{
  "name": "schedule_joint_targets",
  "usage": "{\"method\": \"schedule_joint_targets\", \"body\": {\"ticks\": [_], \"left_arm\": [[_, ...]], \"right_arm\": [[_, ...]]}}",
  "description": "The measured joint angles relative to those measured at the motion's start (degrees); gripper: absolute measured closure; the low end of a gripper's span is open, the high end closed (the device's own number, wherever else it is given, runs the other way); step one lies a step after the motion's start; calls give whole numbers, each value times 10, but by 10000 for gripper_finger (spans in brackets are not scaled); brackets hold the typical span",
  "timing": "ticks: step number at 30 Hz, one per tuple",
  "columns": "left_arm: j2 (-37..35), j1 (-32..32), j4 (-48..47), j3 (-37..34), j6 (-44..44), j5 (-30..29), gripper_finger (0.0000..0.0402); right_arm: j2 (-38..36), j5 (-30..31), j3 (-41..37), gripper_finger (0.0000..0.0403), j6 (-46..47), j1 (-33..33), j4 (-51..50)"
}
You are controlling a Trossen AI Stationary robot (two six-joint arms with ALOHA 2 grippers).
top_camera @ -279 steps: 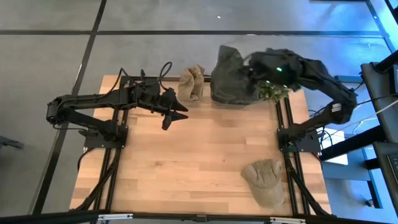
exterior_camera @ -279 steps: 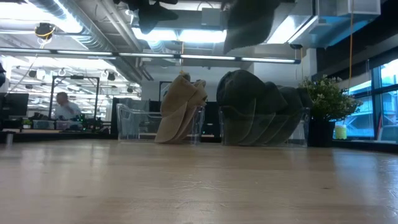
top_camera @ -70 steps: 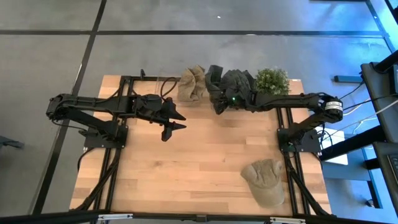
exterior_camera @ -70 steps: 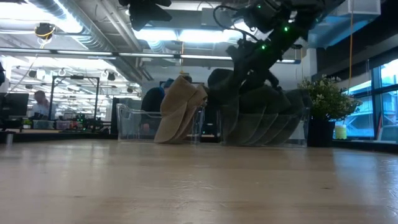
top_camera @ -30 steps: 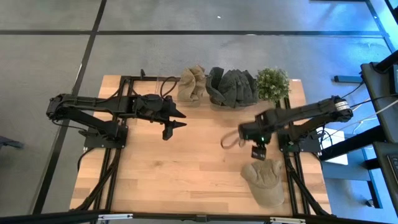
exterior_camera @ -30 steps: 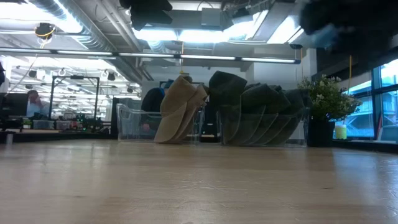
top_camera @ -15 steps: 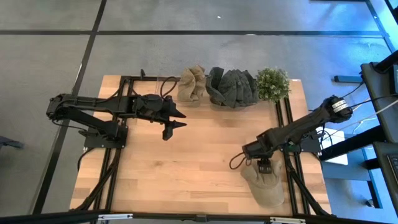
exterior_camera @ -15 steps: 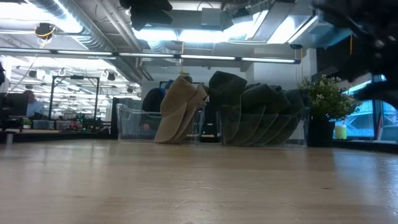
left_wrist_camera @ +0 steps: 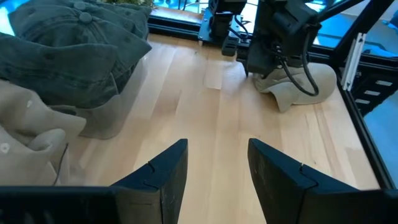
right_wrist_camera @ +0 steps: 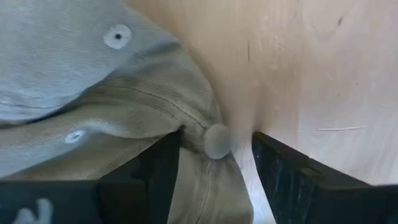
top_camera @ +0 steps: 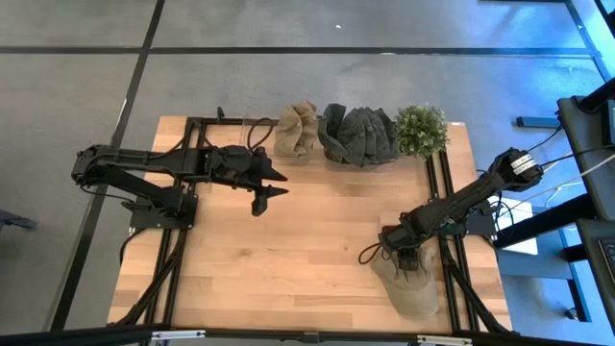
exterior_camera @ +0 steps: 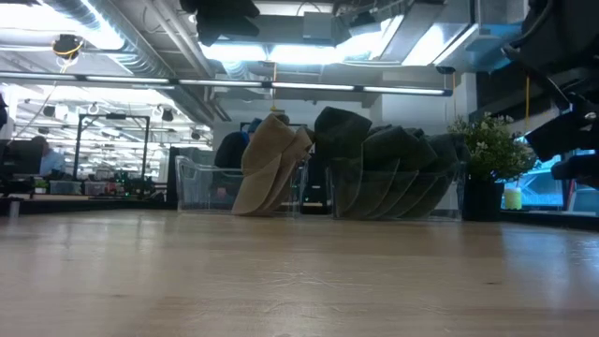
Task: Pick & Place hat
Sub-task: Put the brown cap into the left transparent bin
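Observation:
A tan hat [top_camera: 411, 285] lies on the table near its right front corner, also seen in the left wrist view [left_wrist_camera: 301, 83]. My right gripper [top_camera: 402, 258] points down over the hat's far end. In the right wrist view the right gripper [right_wrist_camera: 216, 142] is open, one finger on each side of the button [right_wrist_camera: 217, 140] on the hat's crown [right_wrist_camera: 93, 93]. My left gripper [top_camera: 279, 185] hangs open above the table's far left part, and nothing is between its fingers [left_wrist_camera: 214, 152]. My right gripper comes at the tan hat from above, pointing down, with its open fingers on either side of the crown's top button [right_wrist_camera: 217, 140]. Whether the fingertips touch the cloth I cannot tell. The hat lies on the table.
At the far edge stand a clear bin of tan hats [top_camera: 296, 130], a clear bin of dark green hats [top_camera: 360, 135] and a potted plant [top_camera: 420, 128]. Bare wood lies between the two arms. A black frame rail [top_camera: 444, 207] runs beside the hat.
My right gripper has gone from the table's middle right toward the near edge and down onto the tan hat, turning a lot as it sank. The hat has stayed where it was. My left arm has kept still.

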Motion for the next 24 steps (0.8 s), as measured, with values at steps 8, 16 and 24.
{"method": "schedule_joint_targets", "body": {"ticks": [8,16,24], "left_arm": [[0,0,2,0,0,-21,236],[0,0,4,0,1,-21,236],[0,0,4,0,1,-21,238]], "right_arm": [[16,10,-8,272,3,5,7],[20,-23,2,369,-3,-1,21],[23,-21,115,369,9,-32,-48]]}}
